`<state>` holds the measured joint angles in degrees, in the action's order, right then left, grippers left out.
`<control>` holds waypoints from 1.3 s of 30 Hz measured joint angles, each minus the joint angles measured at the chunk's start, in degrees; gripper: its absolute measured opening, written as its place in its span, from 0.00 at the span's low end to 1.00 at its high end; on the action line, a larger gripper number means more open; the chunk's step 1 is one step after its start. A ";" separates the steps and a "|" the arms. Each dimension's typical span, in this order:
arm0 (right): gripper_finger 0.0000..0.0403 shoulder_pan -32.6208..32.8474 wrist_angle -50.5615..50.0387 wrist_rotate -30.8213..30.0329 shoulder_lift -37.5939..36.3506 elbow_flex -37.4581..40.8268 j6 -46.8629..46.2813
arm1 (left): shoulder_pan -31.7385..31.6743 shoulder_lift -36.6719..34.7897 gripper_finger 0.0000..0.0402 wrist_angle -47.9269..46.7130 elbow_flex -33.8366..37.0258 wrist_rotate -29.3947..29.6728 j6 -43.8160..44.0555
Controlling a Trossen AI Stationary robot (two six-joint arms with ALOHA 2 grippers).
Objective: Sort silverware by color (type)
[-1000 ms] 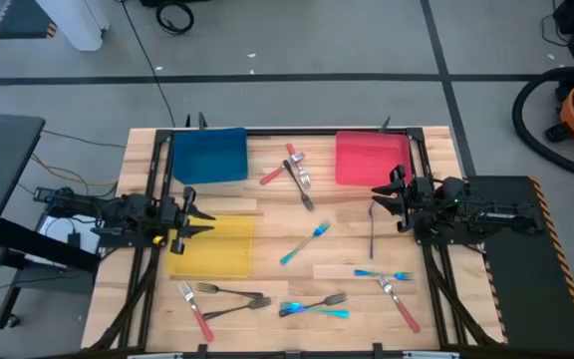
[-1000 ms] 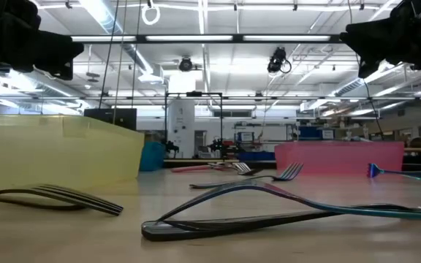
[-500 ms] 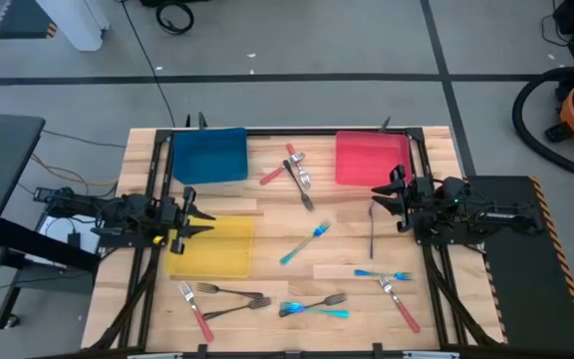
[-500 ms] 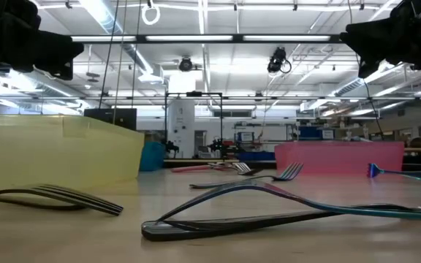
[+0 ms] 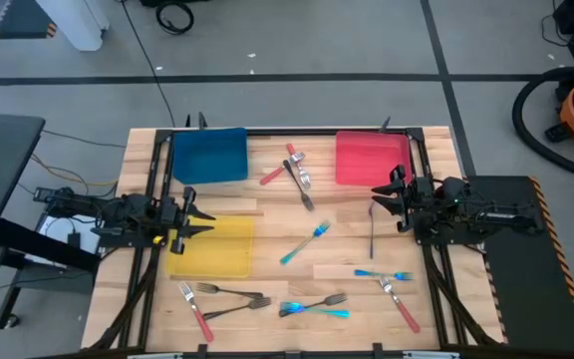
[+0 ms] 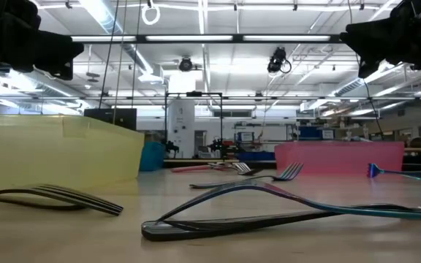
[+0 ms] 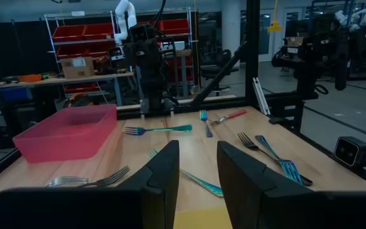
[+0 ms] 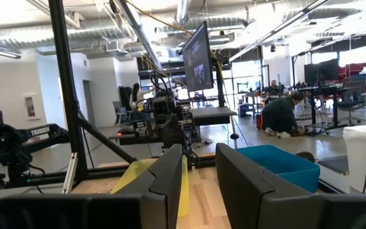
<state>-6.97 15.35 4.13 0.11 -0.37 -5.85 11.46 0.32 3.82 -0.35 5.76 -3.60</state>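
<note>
Still, neither claw nor forks (image 5: 305, 242) have moved.

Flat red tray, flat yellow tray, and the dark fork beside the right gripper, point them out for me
flat red tray (image 5: 371, 160), high view, bare middle of its floor
flat yellow tray (image 5: 217, 249), high view, bare middle of its floor
dark fork (image 5: 371, 231), high view, middle of its handle

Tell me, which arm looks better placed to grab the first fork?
Probably the right. Its open hand hovers just beside the dark fork near the red tray. The left hand waits, open, over the yellow tray, with no fork close by.
</note>
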 joint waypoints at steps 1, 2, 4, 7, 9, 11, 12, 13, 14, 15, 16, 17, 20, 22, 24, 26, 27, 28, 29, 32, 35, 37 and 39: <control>0.26 0.01 0.00 -0.01 0.00 0.00 0.01 | 0.00 0.00 0.27 -0.01 -0.01 0.00 0.00; 0.26 0.01 0.00 -0.01 0.01 -0.01 0.01 | 0.00 0.00 0.27 0.02 -0.01 0.00 0.00; 0.26 0.01 0.00 0.01 0.01 -0.01 0.01 | 0.01 -0.02 0.27 0.01 0.01 0.00 -0.01; 0.26 0.00 0.00 0.00 0.00 0.00 0.01 | 0.02 -0.01 0.27 0.18 0.00 0.00 -0.04; 0.26 0.00 0.00 0.01 0.01 0.00 0.01 | 0.02 -0.02 0.27 0.30 0.01 0.00 -0.02; 0.26 0.01 0.00 0.01 0.01 0.01 0.01 | 0.01 0.00 0.27 0.64 0.01 0.00 -0.04; 0.26 0.01 0.00 0.01 0.01 -0.01 0.01 | 0.01 0.00 0.27 1.26 0.00 0.00 -0.24; 0.26 0.01 0.00 0.01 0.01 0.01 0.00 | -0.04 0.00 0.27 2.10 0.00 0.04 -0.68; 0.26 0.00 0.00 -0.01 0.00 0.00 0.00 | -0.04 0.00 0.27 2.72 0.02 0.07 -1.22; 0.26 0.01 0.00 0.00 0.01 0.00 0.01 | -0.04 0.00 0.27 2.98 -0.01 0.07 -1.46; 0.26 -0.01 0.00 -0.01 0.01 -0.01 0.02 | -0.04 0.00 0.27 2.89 0.01 0.07 -1.57; 0.26 0.01 0.00 0.01 0.01 0.01 0.02 | -0.04 0.00 0.27 2.77 0.00 0.07 -1.57; 0.26 -0.01 0.03 -0.07 0.01 0.00 0.01 | -0.04 0.00 0.27 2.78 0.02 0.35 -1.60; 0.26 0.01 0.45 -1.41 0.00 0.01 -0.01 | -0.04 0.01 0.27 2.81 -0.01 1.31 -1.55; 0.26 0.00 1.12 -2.31 0.01 0.01 -0.36 | -0.04 0.01 0.27 2.21 0.02 1.44 -1.45; 0.26 -0.01 2.16 -2.63 -0.01 -0.01 -0.61 | -0.04 0.02 0.27 1.46 -0.01 1.45 -1.26; 0.26 -0.01 2.66 -2.64 -0.01 0.01 -0.61 | -0.04 0.02 0.27 1.21 0.02 1.47 -1.69; 0.26 -0.01 3.16 -2.63 -0.01 0.00 -0.61 | -0.04 0.02 0.27 1.07 0.00 1.64 -2.66; 0.26 0.00 3.68 -2.64 -0.01 0.00 -0.61 | -0.04 0.02 0.27 1.02 0.01 1.98 -3.60; 0.26 0.01 5.19 -2.63 -0.01 0.00 -0.63 | -0.04 0.02 0.27 0.98 0.01 3.04 -4.57; 0.26 0.00 5.76 -2.61 -0.01 0.00 -2.03 | -0.04 0.02 0.27 0.77 -0.01 3.16 -3.42; 0.26 0.01 5.66 -2.45 -0.01 0.00 -3.21 | -0.04 0.02 0.27 1.01 0.01 3.19 -3.06; 0.26 -0.01 5.62 -1.00 -0.01 0.01 -1.93 | -0.04 0.02 0.27 1.41 0.01 3.19 -3.04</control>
<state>-6.98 20.97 3.13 0.10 -0.36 -7.78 11.42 0.34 5.23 -0.34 8.95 -6.63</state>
